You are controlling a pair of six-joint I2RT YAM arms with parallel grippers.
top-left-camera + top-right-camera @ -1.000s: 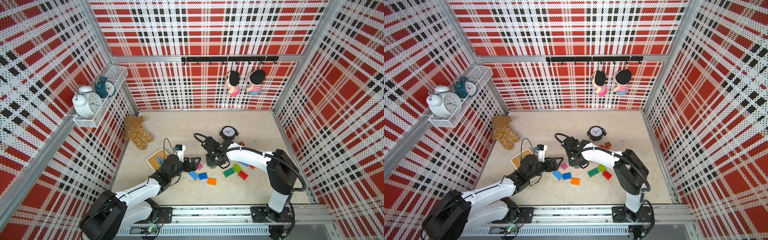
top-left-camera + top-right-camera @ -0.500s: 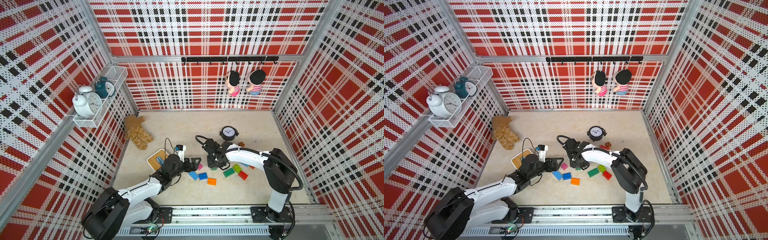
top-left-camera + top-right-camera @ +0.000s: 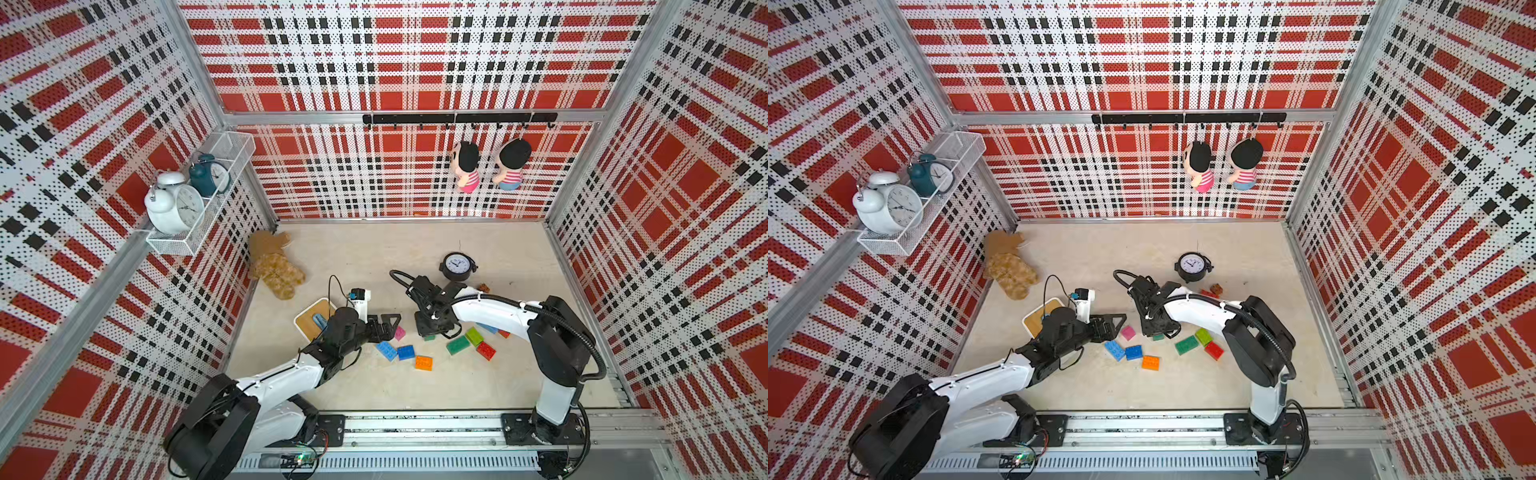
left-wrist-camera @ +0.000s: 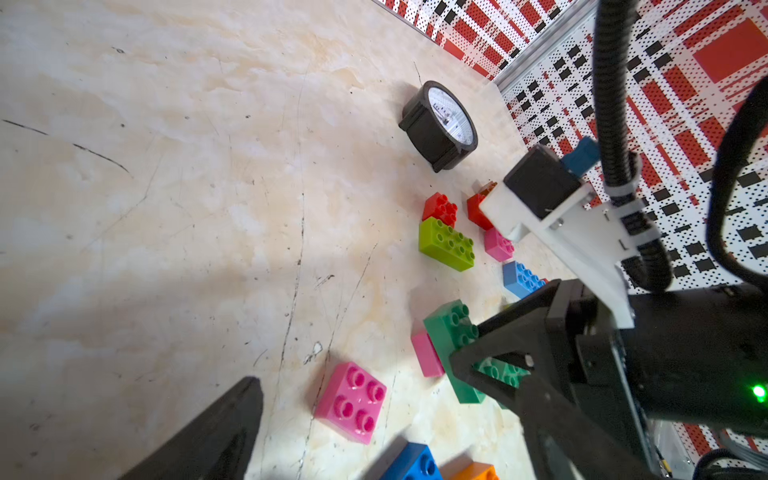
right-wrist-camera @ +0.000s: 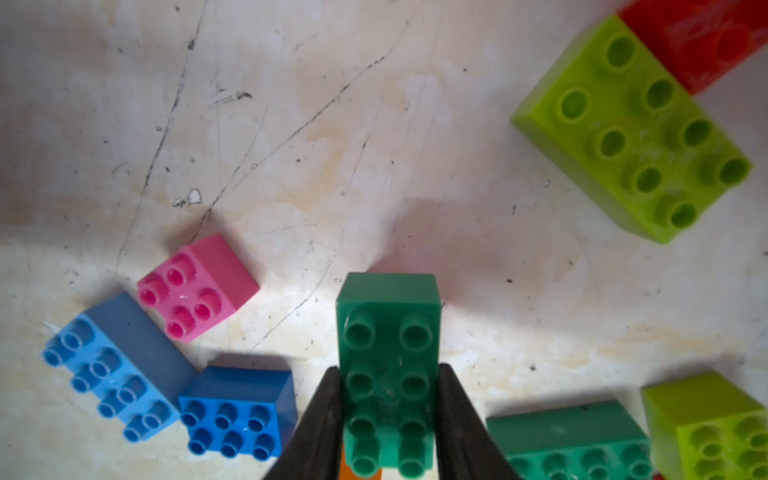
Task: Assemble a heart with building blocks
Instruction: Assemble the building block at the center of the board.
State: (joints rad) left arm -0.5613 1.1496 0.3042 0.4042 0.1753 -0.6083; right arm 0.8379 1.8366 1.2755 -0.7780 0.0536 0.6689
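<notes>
Item: dark green block, clamped lengthwise in my right pincer.
Location: near the pink block; my left pincer gapes wide, empty, just short of that pink block.

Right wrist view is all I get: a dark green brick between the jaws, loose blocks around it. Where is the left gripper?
Observer: The left gripper is open and low over the table, its tips at the pink square block.
Operator: Anything hidden by my brick?
Observer: Yes. The left wrist view shows a second pink block right beside the dark green brick, out of your frame.
Operator: More blocks I can't see?
Observer: A blue block lies partly under the right arm.
</notes>
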